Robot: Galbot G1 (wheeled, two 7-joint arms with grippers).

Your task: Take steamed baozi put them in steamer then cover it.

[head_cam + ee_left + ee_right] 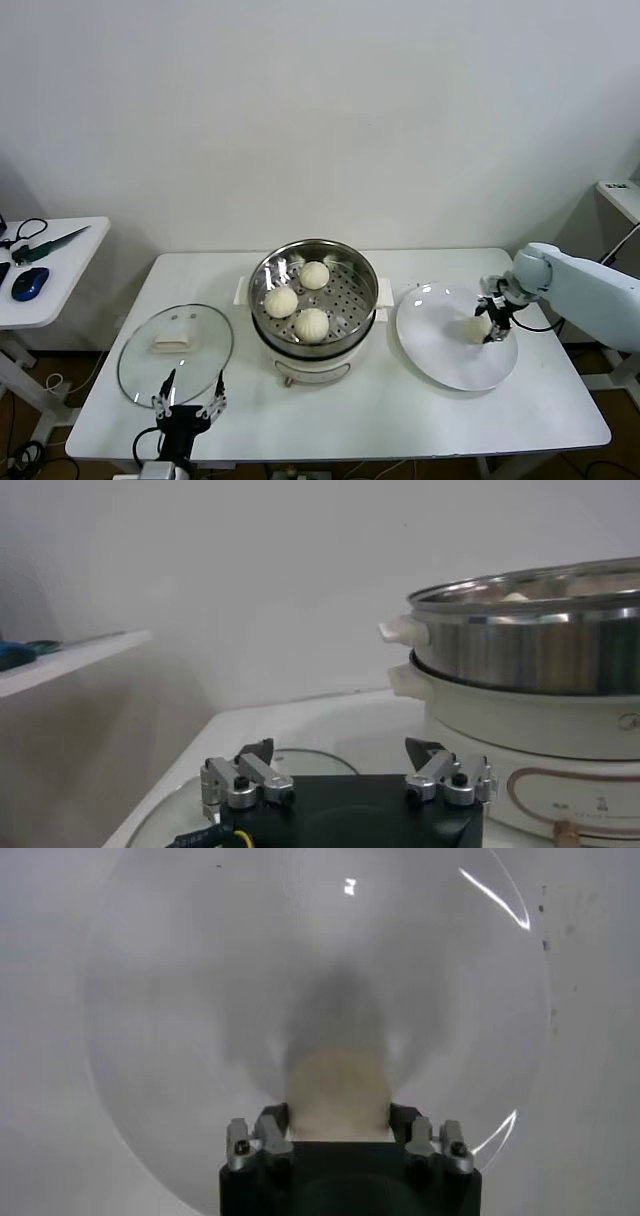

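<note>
Three steamed baozi (299,298) sitting inside the steamer (313,300) at the middle of the bench (400,410), one far (315,275), one left (281,301), one near (312,324). Fourth baozi (479,327) still out on the flat white plate (450,345), just right of the steamer, toward the plate's right side. Right claw (491,322) down on that plate, closing around the fourth baozi, with the bun (338,1090) sitting between the two fingers (258,1138) in the right wrist view. Right arm (585,290) reaching in from the right edge of the bench. Steamer shiny and full of small holes, on top of a white pot base (312,362) with side handles. Steamer open on top, no cover on it. Cover (176,353) lying flat on the bench to the left of the steamer, clear glass with a white handle (171,343) in the middle. Left claw (188,402) raised at the near edge of the bench, just beside the near rim of the cover, fingers (238,780) spread wide apart and gripping nothing. Small white side table (45,275) far off to the left, with a blue mouse (30,283) and scissors (45,243) on it.
</note>
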